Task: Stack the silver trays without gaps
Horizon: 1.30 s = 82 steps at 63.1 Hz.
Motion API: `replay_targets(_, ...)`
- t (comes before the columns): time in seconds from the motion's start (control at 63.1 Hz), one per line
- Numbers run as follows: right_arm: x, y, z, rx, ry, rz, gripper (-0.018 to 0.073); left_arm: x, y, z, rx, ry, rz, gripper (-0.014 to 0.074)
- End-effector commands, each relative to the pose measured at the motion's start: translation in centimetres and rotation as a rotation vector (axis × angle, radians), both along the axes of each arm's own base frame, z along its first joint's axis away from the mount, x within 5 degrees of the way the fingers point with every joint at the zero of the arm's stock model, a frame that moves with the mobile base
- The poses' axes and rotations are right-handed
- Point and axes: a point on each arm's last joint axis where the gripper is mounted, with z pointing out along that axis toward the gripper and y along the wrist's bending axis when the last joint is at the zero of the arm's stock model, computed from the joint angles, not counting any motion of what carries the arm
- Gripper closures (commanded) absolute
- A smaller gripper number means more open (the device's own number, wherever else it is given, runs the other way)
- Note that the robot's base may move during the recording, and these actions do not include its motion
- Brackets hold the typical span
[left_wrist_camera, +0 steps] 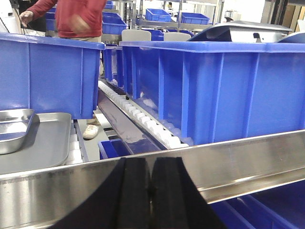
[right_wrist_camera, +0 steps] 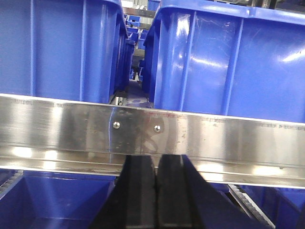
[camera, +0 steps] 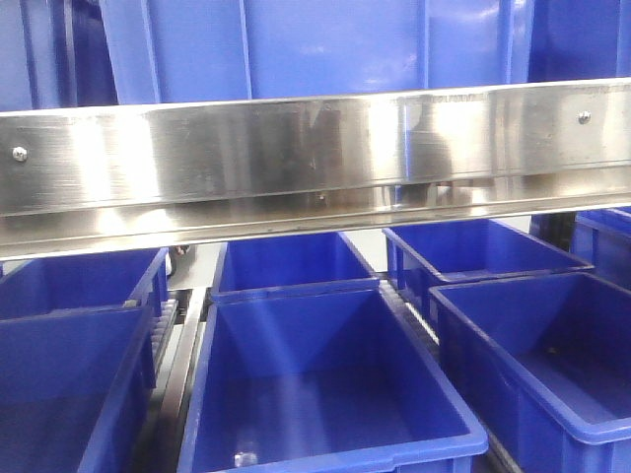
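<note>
Nearest, both grippers, left gripper [left_wrist_camera: 150, 191] and right gripper [right_wrist_camera: 156, 191], hang with jaws pressed together, holding nothing, each just before the steel rail [right_wrist_camera: 152, 133]. Beyond the rail, at the left wrist view's left edge, two silver trays [left_wrist_camera: 33, 138] lie on the roller surface [left_wrist_camera: 147, 125], one partly overlapping the other. Nesting them flush probably calls for opening the left jaws first, then clearing the rail. Blue bins [left_wrist_camera: 214, 90] stand behind.

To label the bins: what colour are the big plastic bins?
Blue, solid, no pattern; the bins show best in the left wrist view.
</note>
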Motion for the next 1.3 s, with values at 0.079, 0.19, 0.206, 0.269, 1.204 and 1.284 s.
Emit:
replay_targets(0.079,-0.1,0.0,0.3,-0.006,-0.029,0.002,0.0629,0.0,0.0,0.1,-0.003,-0.015,-0.002,0.0602)
replay_targets(0.19,-0.1,0.0,0.3,-0.006,-0.029,0.002,0.0629,0.0,0.0,0.1,-0.003,-0.015,-0.002,0.0602)
replay_targets(0.206,-0.1,0.0,0.3,-0.006,-0.029,0.002,0.0629,0.0,0.0,0.1,-0.003,-0.015,-0.002,0.0602)
replay_targets(0.269,-0.1,0.0,0.3,-0.006,-0.029,0.002,0.0629,0.0,0.0,0.1,-0.003,-0.015,-0.002,0.0602)
replay_targets(1.204,-0.1,0.0,0.3,-0.006,-0.029,0.002,0.0629,2.3,-0.3,-5.9,0.185,-0.192,0.025,0.0602)
replay_targets(1.284,-0.1,0.0,0.3,-0.006,-0.029,0.002,0.0629,2.4,-0.3,-6.4,0.194,-0.142,0.028,0.0602)
